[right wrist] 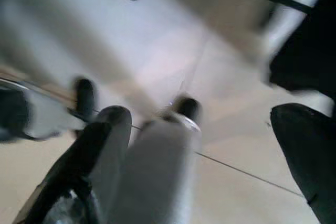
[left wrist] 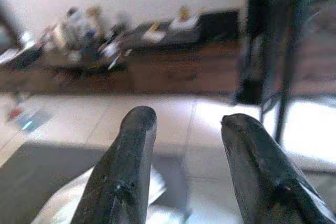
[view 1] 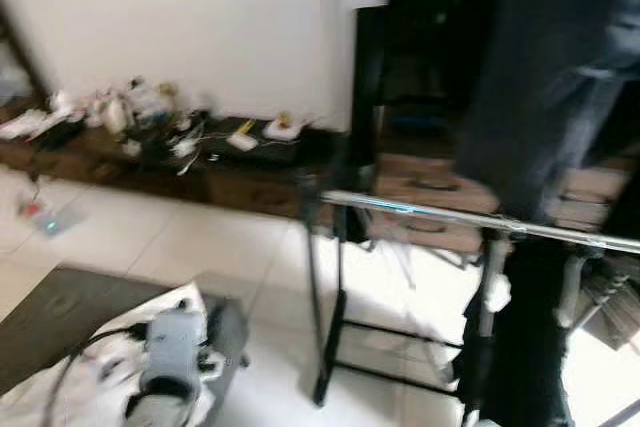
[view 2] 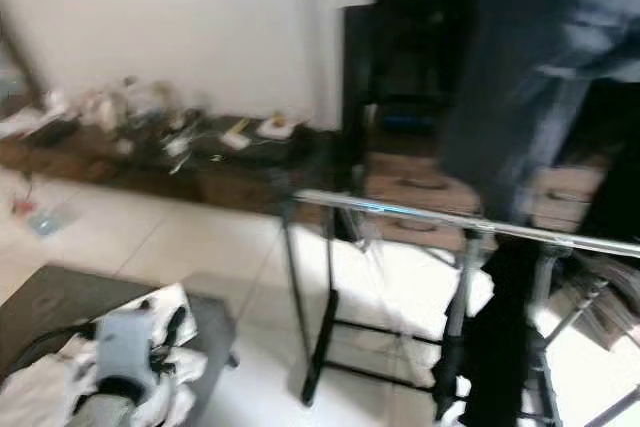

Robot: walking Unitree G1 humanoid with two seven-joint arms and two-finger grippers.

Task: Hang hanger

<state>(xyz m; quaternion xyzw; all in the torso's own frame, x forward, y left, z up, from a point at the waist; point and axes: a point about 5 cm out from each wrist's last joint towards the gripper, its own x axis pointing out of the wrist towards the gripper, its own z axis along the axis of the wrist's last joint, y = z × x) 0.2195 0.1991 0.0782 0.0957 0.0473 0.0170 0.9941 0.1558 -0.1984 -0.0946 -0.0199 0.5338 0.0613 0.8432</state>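
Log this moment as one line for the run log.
left pincer: open, empty | right pincer: open, above floor | rail: ahead | frames blurred

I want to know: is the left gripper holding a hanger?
No, the left gripper is open with nothing held between its fingers.

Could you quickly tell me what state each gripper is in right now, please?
Left gripper: open, holding nothing, above the floor.
Right gripper: open, with a pale bar between its fingers; whether it grips the bar cannot be told.
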